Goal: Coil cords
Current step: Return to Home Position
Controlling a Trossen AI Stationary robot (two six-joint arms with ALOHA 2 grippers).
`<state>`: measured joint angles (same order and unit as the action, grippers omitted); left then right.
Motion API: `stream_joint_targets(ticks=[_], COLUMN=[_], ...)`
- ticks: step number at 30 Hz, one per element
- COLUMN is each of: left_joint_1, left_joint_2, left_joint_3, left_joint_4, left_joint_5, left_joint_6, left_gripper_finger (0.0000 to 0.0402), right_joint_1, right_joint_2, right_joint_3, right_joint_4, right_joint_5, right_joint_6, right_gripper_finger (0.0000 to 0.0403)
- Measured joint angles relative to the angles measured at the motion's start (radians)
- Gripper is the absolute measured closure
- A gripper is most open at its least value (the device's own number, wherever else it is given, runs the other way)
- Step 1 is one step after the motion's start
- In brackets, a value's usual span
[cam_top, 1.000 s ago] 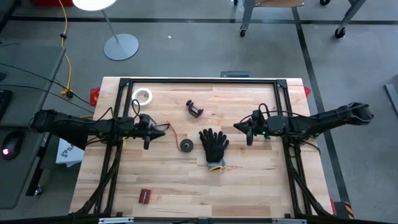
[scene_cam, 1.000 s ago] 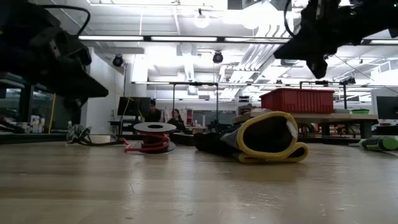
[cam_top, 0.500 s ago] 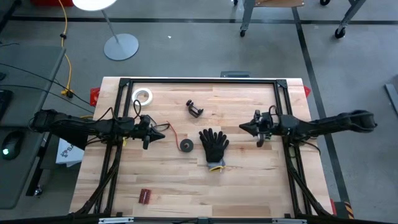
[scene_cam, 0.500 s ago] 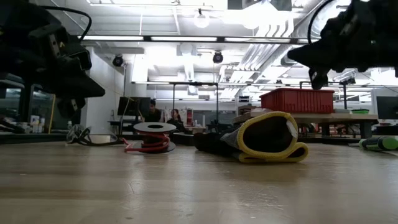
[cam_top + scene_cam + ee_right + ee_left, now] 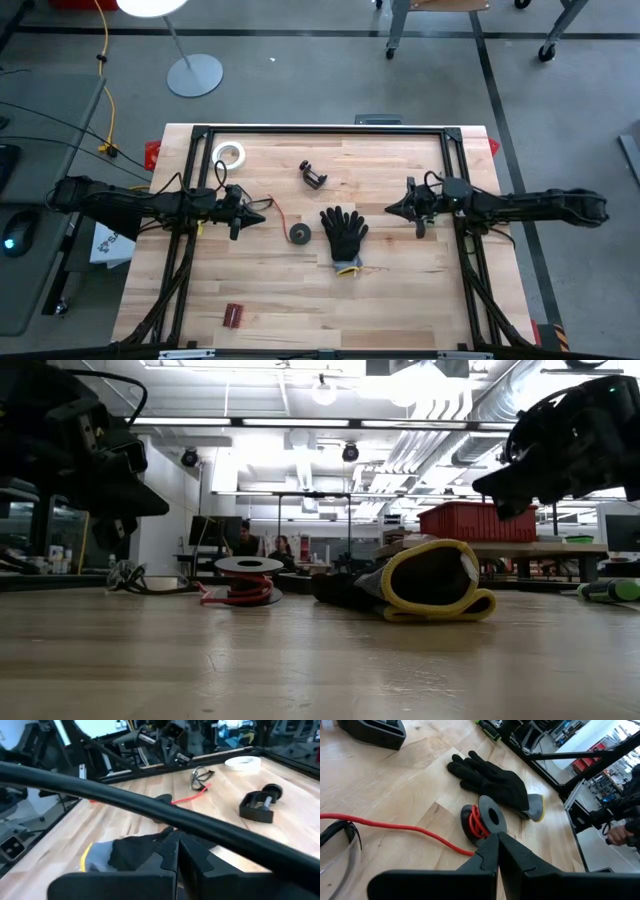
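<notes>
The small black spool (image 5: 299, 233) with red cord wound on it lies on its flat side mid-table, next to the black glove (image 5: 344, 232). It also shows in the left wrist view (image 5: 482, 820) and the low view (image 5: 245, 578). A loose length of red cord (image 5: 395, 826) trails from it across the wood toward the left. My left gripper (image 5: 264, 209) is shut and hangs above the table, left of the spool; its shut tips (image 5: 497, 837) hide where the cord meets the spool. My right gripper (image 5: 389, 210) is shut and empty, above the table right of the glove.
A white tape ring (image 5: 229, 154) and a black clamp (image 5: 314, 176) lie toward the far edge. Safety glasses (image 5: 340, 837) lie by the loose cord. A small reddish object (image 5: 234, 315) lies near the front left. A black frame (image 5: 320, 130) borders the table.
My right gripper has come down toward the table and drawn slightly toward the right edge, staying shut. The spool, cord and glove have not moved.
</notes>
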<state>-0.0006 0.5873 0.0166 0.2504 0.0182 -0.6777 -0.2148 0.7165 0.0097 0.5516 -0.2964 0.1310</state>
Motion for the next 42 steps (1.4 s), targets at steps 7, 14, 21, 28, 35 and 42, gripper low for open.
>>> stream_joint_targets(ticks=[7, 14, 21, 28, 35, 42], left_joint_1=[0.0, 0.0, 0.0, 0.0, 0.0, 0.0], left_joint_2=[0.0, 0.0, 0.0, 0.002, 0.002, 0.002], left_joint_3=[0.0, 0.0, 0.0, 0.0, 0.0, 0.0], left_joint_4=[0.0, 0.001, 0.002, 0.001, -0.007, -0.008], left_joint_5=[0.0, 0.0, 0.0, 0.0, 0.0, 0.0], left_joint_6=[0.0, 0.0, 0.0, 0.0, 0.0, 0.0], left_gripper_finger=[0.0401, 0.0401, 0.0401, 0.04, 0.04, 0.04], right_joint_1=[0.074, 0.112, 0.11, 0.108, 0.108, 0.108], right_joint_2=[-0.396, -0.633, -0.717, -0.683, -0.678, -0.678], right_joint_3=[0.0, 0.0, 0.0, 0.0, 0.0, -0.001], right_joint_4=[-0.332, -0.515, -0.531, -0.534, -0.534, -0.534], right_joint_5=[0.109, 0.138, 0.351, 0.329, 0.304, 0.304], right_joint_6=[-0.138, -0.213, -0.21, -0.224, 0.158, 0.227], right_gripper_finger=[0.0403, 0.0403, 0.0403, 0.0403, 0.0403, 0.0403])
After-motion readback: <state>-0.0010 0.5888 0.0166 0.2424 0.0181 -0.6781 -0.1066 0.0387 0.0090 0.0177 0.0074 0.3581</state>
